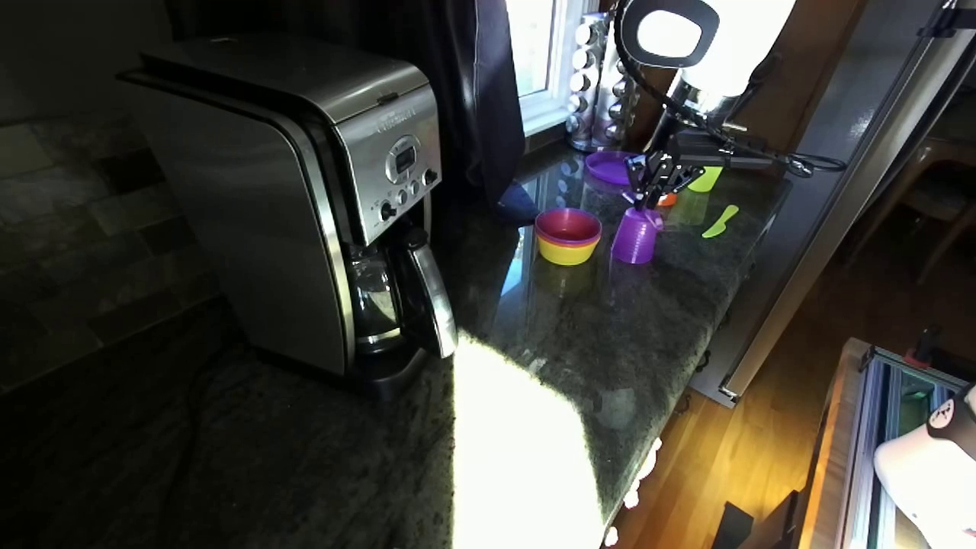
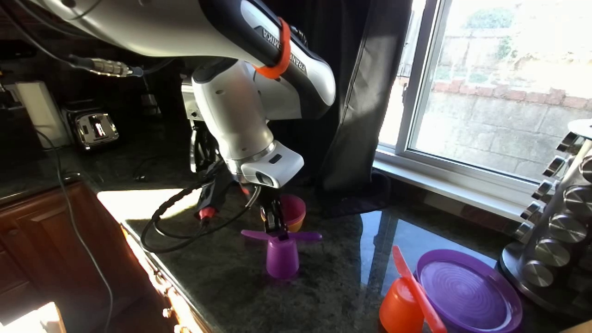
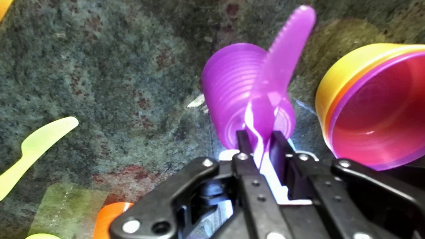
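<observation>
Over the dark surface (image 1: 625, 328), the white arm (image 2: 233, 106) carries FRAN and MIKA either side of an orange band (image 2: 285, 46), its far end pointing down. The coffee maker (image 1: 293, 198) has a brand too blurred to read. Stacked bowls (image 1: 564, 255) stand beside an upturned purple cup (image 2: 283, 260), between the surface's back and front edges. A purple knife (image 2: 306, 236) crosses the cup's base inside the narrowly parted tool (image 3: 260, 135); whether gripped, I can't tell.
</observation>
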Robot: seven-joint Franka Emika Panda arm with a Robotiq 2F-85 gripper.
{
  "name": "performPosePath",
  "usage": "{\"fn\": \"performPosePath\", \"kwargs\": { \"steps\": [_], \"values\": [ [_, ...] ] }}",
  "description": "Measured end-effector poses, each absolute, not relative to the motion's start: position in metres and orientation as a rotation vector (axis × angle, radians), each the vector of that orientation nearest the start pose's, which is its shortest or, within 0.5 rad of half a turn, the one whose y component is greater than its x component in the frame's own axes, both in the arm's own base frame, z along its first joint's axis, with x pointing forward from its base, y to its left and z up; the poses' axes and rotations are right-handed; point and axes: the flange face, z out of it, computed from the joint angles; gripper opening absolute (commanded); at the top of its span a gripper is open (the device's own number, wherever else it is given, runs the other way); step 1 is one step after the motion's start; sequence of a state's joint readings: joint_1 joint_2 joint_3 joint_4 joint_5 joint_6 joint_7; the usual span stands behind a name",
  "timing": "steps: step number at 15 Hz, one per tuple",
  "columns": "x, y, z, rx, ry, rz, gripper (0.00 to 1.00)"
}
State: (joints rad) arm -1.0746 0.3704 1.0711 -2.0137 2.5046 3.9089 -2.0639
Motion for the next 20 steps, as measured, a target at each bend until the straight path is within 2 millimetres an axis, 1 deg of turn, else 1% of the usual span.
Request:
{"fn": "performPosePath", "kwargs": {
  "steps": [6,7,14,20],
  "values": [
    [0.443,-0.104,0.343,-2.929,1.112,-0.449,0.99],
    [0.444,-0.104,0.343,-2.928,1.112,-0.449,1.00],
    [0.446,-0.105,0.346,-2.920,1.111,-0.474,1.00],
    [0.454,-0.128,0.360,-2.883,1.177,-0.560,1.00]
  ]
}}
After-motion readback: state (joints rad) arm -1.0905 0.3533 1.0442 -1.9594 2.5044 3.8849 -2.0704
